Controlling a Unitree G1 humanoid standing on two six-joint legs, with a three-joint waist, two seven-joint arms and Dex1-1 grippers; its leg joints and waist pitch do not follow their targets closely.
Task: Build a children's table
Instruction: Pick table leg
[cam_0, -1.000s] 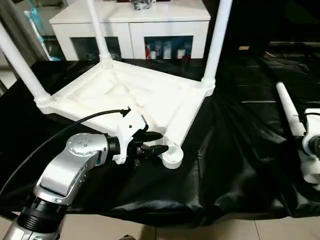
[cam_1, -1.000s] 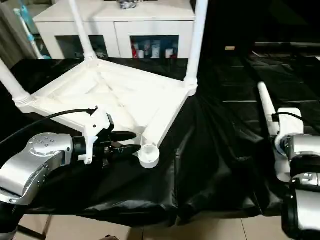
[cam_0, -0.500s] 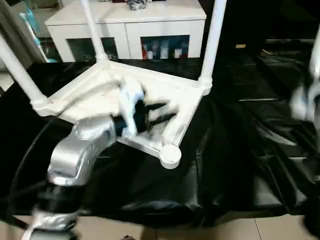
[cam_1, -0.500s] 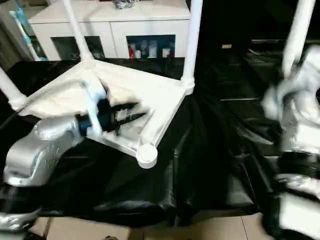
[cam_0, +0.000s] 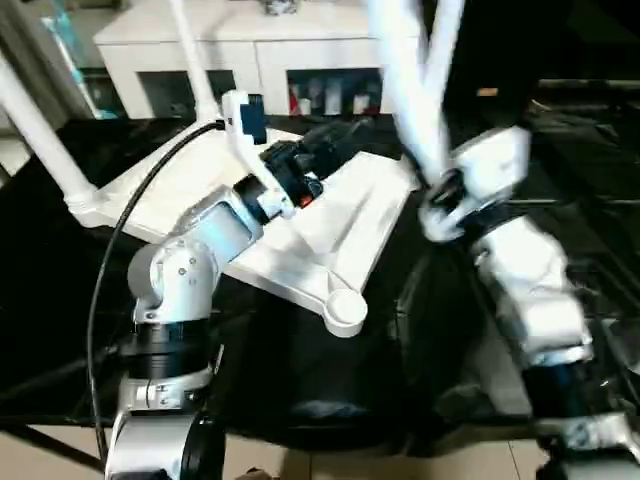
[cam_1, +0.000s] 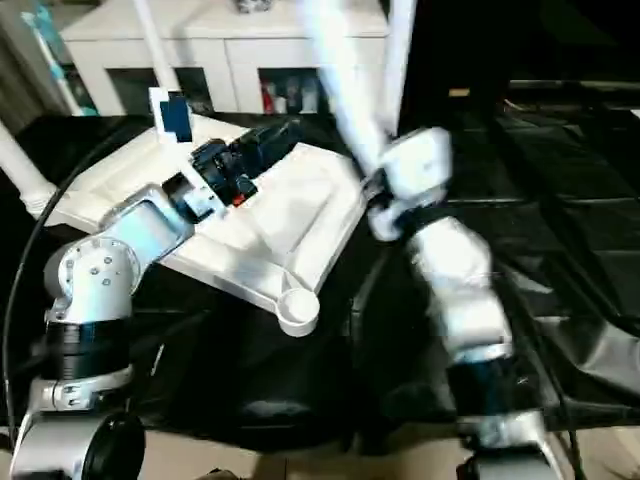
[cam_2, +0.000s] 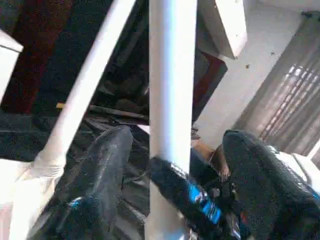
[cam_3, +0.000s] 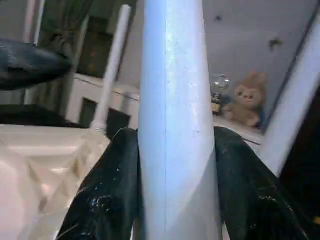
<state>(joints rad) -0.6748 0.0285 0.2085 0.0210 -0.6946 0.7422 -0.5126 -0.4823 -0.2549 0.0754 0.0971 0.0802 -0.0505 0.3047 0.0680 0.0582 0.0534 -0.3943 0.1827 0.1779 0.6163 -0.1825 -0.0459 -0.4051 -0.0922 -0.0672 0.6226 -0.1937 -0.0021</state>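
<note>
Seating leg 4 (cam_3: 172, 125), clamped in our right gripper (cam_3: 172, 190): bring it plumb over the socket (cam_0: 345, 310); left gripper (cam_2: 170, 175) jaws apart.

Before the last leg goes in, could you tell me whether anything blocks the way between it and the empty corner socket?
Nothing visible does. The right gripper holds the fourth leg up above the tabletop. The empty socket at the near corner lies open, and the left gripper reaches over the far side.

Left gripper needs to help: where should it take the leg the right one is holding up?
Probably the bare shaft of the leg above the right gripper, from the tabletop side. The tube is round and smooth, and the left wrist view looks at it between the left gripper's open fingers.
</note>
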